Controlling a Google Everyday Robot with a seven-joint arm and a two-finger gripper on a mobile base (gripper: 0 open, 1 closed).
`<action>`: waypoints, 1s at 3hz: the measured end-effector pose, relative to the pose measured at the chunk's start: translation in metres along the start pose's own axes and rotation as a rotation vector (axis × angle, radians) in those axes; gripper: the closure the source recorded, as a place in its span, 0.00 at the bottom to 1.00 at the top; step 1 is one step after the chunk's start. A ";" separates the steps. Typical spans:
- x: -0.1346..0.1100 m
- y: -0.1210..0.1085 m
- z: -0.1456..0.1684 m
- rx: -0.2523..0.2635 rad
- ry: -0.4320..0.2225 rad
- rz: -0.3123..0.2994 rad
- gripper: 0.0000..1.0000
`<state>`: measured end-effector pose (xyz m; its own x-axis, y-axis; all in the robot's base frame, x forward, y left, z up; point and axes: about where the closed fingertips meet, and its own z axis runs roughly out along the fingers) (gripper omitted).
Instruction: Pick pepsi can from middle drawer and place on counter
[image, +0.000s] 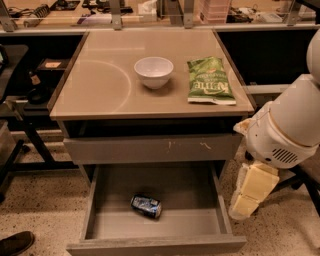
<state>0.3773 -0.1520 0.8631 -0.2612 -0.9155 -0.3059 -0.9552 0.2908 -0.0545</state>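
The pepsi can (146, 206), dark blue with silver ends, lies on its side on the floor of the open middle drawer (187, 195), left of centre. The beige counter (100, 85) is above it. My white arm hangs at the right of the cabinet. Its cream-coloured lower end, with the gripper (241, 209), points down beside the drawer's right wall, outside the drawer and well right of the can. Nothing shows in its hold.
A white bowl (153, 71) and a green chip bag (209, 80) sit on the counter's middle and right. A shut drawer front with pale scratches (152, 148) lies above the open drawer. A black stand (25, 125) is at left, a shoe (15, 242) at bottom left.
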 end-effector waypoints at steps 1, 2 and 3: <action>0.000 0.000 0.000 0.000 0.000 0.000 0.00; 0.001 0.001 0.028 0.002 -0.032 0.056 0.00; 0.000 -0.001 0.085 -0.006 -0.081 0.163 0.00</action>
<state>0.3899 -0.1290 0.7827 -0.4012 -0.8309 -0.3856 -0.9019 0.4319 0.0075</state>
